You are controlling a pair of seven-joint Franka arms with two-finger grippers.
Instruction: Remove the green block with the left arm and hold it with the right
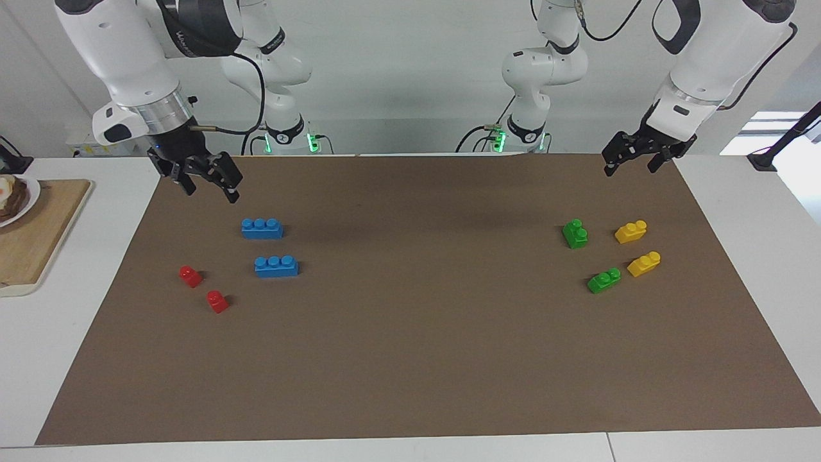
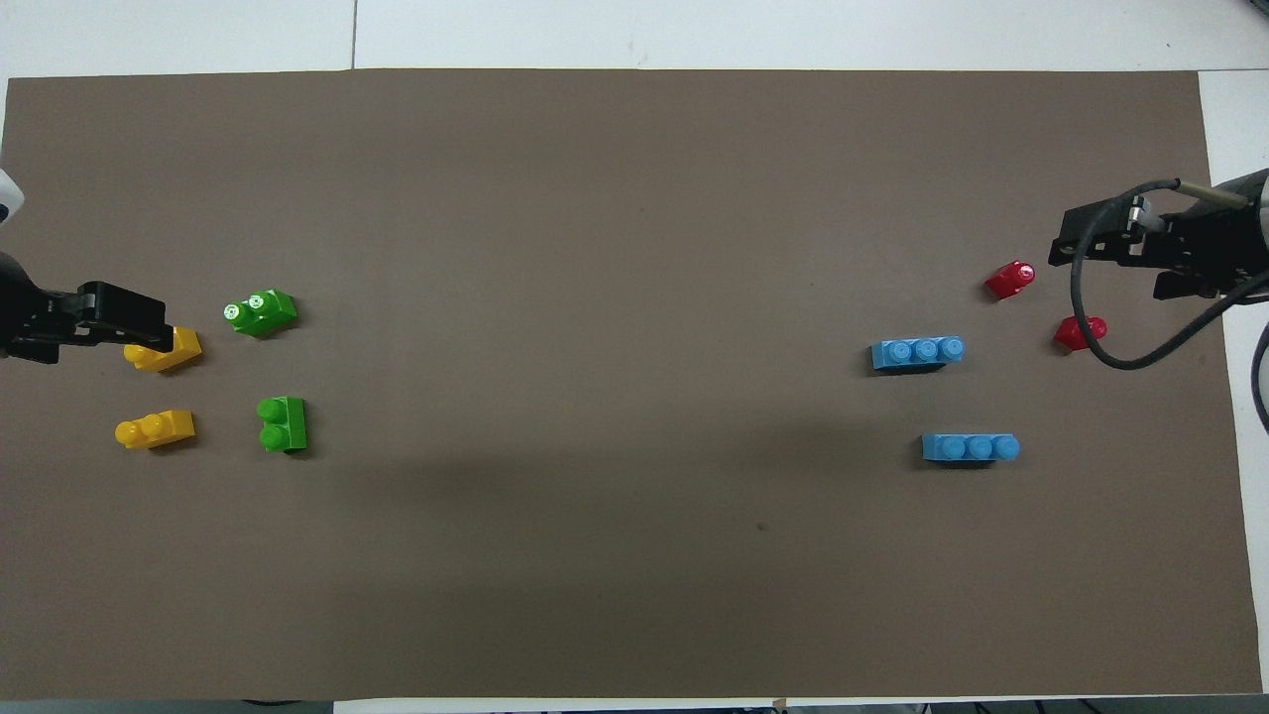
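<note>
The green block (image 1: 575,233), a chunky two-stud brick, sits on the brown mat toward the left arm's end; it also shows in the overhead view (image 2: 283,423). A lighter, slimmer green brick (image 1: 603,280) lies farther from the robots (image 2: 261,311). My left gripper (image 1: 632,160) is open and empty, up in the air over the mat's edge by the robots, apart from the green block; in the overhead view (image 2: 129,327) it covers part of a yellow brick. My right gripper (image 1: 208,183) is open and empty, raised over the mat at the right arm's end (image 2: 1110,260).
Two yellow bricks (image 1: 631,231) (image 1: 644,264) lie beside the green ones. Two blue three-stud bricks (image 1: 262,228) (image 1: 276,266) and two small red bricks (image 1: 190,276) (image 1: 217,301) lie at the right arm's end. A wooden board (image 1: 38,231) with a plate sits off the mat.
</note>
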